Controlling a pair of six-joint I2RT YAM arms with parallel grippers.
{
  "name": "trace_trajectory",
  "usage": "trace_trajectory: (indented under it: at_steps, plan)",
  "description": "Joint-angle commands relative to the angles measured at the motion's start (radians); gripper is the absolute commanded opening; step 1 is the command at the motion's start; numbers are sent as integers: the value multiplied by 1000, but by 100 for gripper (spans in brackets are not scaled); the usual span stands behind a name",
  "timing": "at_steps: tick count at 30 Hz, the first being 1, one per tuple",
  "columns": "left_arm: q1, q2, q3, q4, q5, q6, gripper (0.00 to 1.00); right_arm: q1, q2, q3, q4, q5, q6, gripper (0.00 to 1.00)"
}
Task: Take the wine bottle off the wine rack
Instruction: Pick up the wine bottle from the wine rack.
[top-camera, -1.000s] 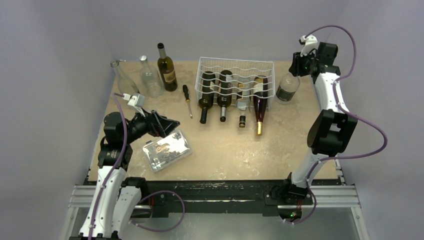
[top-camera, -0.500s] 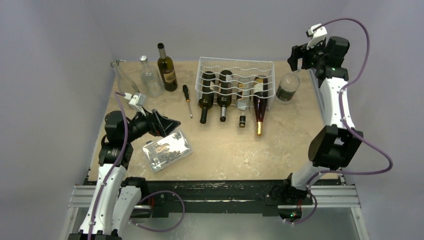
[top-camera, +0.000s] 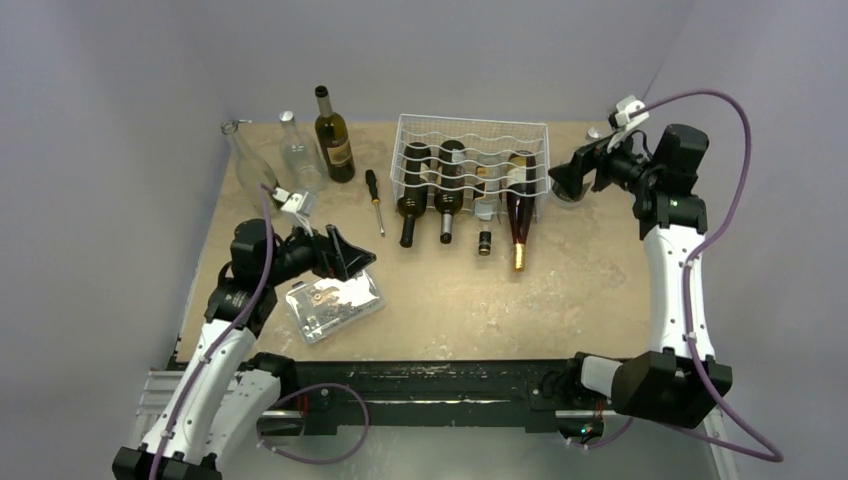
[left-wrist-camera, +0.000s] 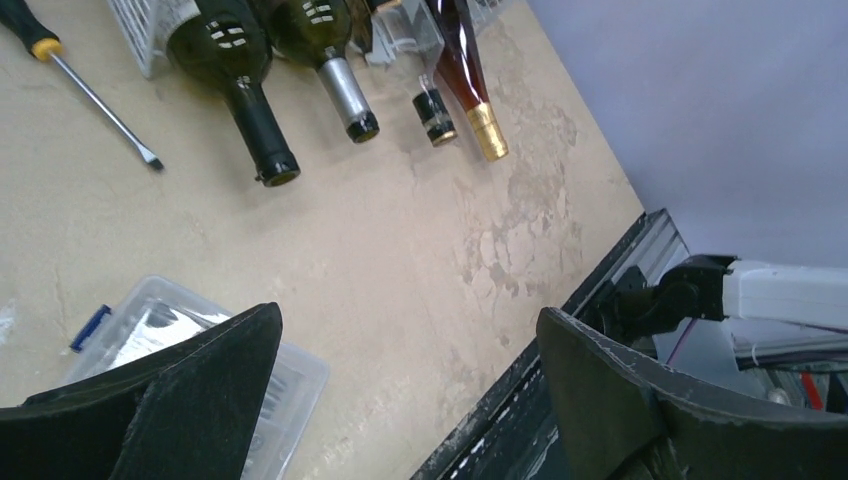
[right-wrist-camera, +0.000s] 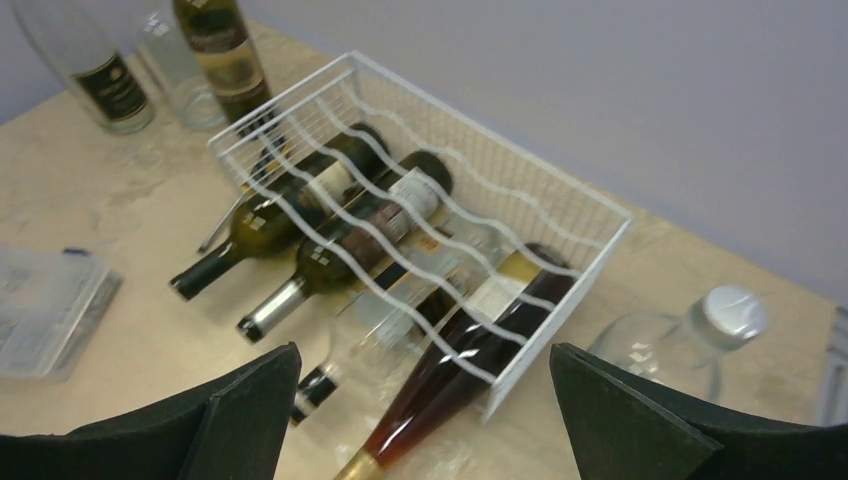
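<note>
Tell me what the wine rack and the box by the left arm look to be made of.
Wine rack: thin wire, probably metal, with a glossy white coating. Its wavy rows and mesh walls are see-through. Box: clear plastic, likely rigid. Small parts show through its lid.

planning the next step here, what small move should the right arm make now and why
Probably swing the right gripper down toward the neck of the reddish bottle, the nearest one in the wine rack. That gripper's jaws stand open and empty, four bottles lie in the rack with necks poking out the near side, and the left gripper hovers over the clear parts box, farther off.
</note>
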Motion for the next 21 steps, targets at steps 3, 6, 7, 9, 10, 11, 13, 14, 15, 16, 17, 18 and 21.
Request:
trace_trajectory:
  at_steps: [3,6,7,9,10,11,13,14,15,16,17,18,21]
  plan:
    - [-244,53,66,-50,-333,45,100,-3,-94,-221,-6,-224,16,99]
    - [-362,123,110,-74,-501,51,100,-4,-146,-320,63,-256,39,99]
    - [-389,152,128,-78,-546,56,100,-4,-160,-342,73,-258,39,99]
    - [-438,216,156,-67,-627,62,98,-4,-180,-377,89,-271,39,99]
    - [-452,252,167,-50,-653,65,96,-4,-184,-379,85,-274,38,99]
    - [-464,286,173,-19,-664,75,93,-4,-185,-375,70,-278,29,99]
    - [-481,361,175,59,-715,95,91,-4,-182,-357,29,-280,-17,99]
    - [-482,416,179,96,-727,107,91,-4,-181,-353,21,-282,-19,99]
    - [-482,456,191,118,-738,115,91,-4,-180,-350,21,-291,-17,99]
    - [-483,501,206,135,-752,124,92,-4,-180,-349,23,-295,-12,99]
    - [-483,547,226,147,-761,132,92,-4,-180,-349,26,-295,-4,99]
    - [-483,590,246,155,-763,135,92,-4,-180,-349,30,-293,2,99]
    - [-481,713,313,175,-755,148,93,-4,-184,-347,31,-279,7,99]
